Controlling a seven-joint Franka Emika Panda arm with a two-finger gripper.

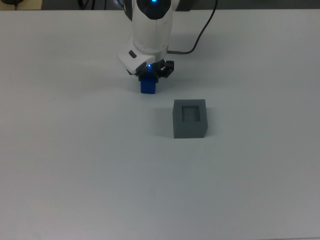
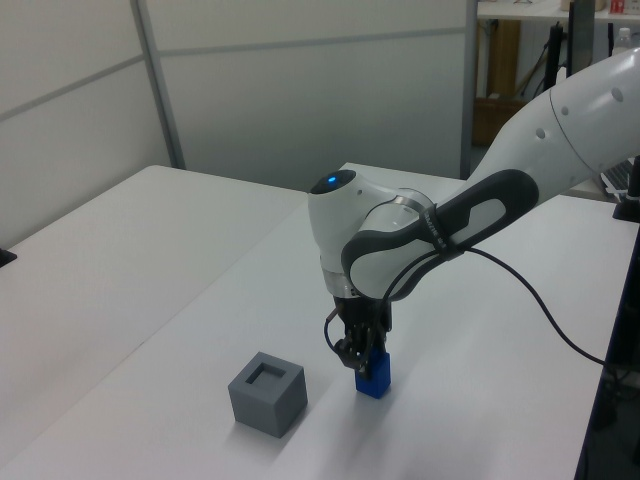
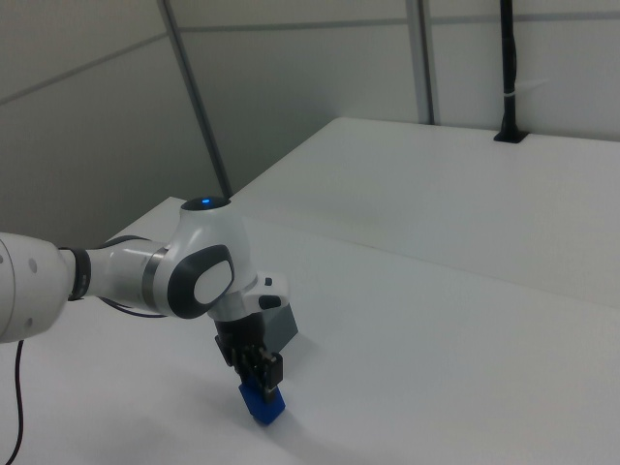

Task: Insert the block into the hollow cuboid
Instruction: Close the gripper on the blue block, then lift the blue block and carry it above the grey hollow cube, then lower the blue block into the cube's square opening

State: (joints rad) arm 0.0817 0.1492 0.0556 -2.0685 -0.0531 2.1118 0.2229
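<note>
the arm is working on the pick-up step. the pincer (image 1: 149,75) is standing straight over the blue block (image 1: 149,86), with its fingers reaching down along the block's upper part; in the left view the pincer (image 2: 360,357) is covering the top of the block (image 2: 372,381), and in the right view the pincer (image 3: 260,373) is sitting just above the block (image 3: 263,404) in the same way. the fingers look drawn in close on either side of the block, but whether they are already pressing it or just flanking it i cannot tell. the block's base seems to be sitting on the white table (image 1: 75,165), so i judge it is not lifted.

the gray box (image 1: 190,118) is sitting apart from the pincer, toward the lower right in the top view, with its square recess facing up (in the left view the box (image 2: 266,394) is lying to the left of the pincer, nearer the camera). in the right view the arm is hiding most of it.

next, i judge, the pincer needs a firm squeeze on the block, a straight lift, then a short carry until the block is hanging squarely over the recess. the recess looks only a little wider than the block, so the lowering calls for careful lining up.
</note>
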